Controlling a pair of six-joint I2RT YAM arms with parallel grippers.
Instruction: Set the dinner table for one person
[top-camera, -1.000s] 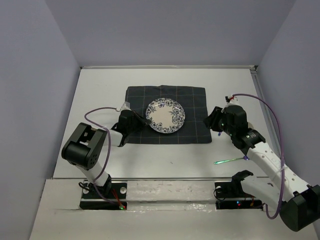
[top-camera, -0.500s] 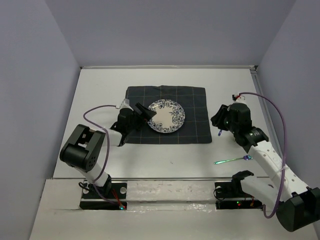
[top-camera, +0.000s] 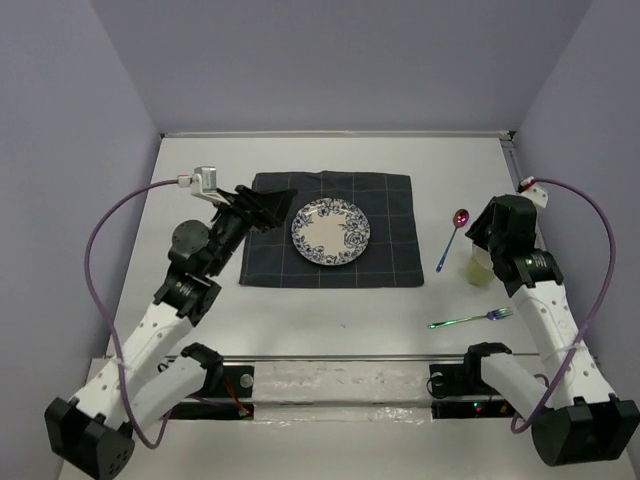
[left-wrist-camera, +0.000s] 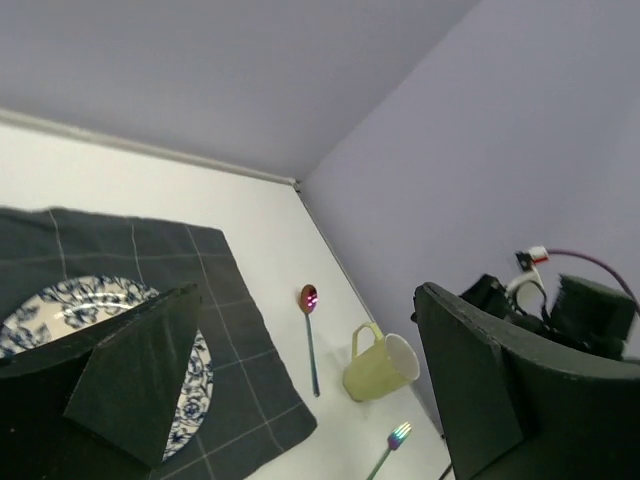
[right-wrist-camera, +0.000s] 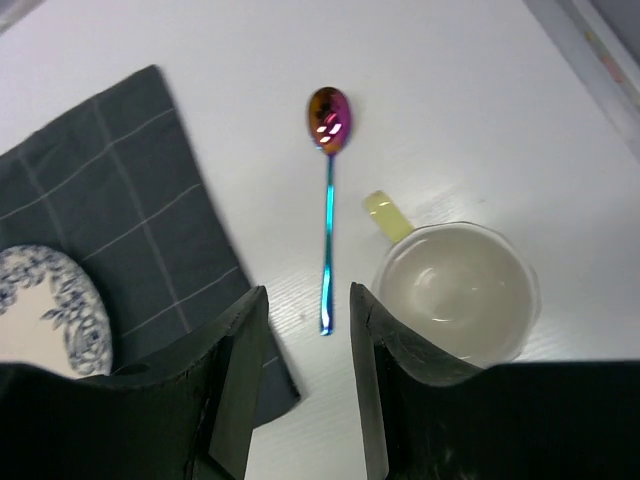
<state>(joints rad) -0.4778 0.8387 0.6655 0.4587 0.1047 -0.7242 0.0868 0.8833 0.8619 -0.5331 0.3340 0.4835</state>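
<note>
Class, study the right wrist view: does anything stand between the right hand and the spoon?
Nothing visible does. The spoon lies bare on the white table beyond the open right hand; the pale green mug stands beside it, not touching.

In the right wrist view, the plate (right-wrist-camera: 42, 300) and mat (right-wrist-camera: 120, 200) to the left of the right pincer (right-wrist-camera: 307, 295) are cut off by the frame edge. The plate also slips behind the left finger, and the near rim of the cup (right-wrist-camera: 455, 290) is hidden by the right finger. From above, that pincer covers only part of the cup, leaving much of its pale body in view. In the left wrist view, the left pincer's (left-wrist-camera: 305, 295) left finger hides the plate's near part, and the fork (left-wrist-camera: 393, 440) runs off the bottom edge.
</note>
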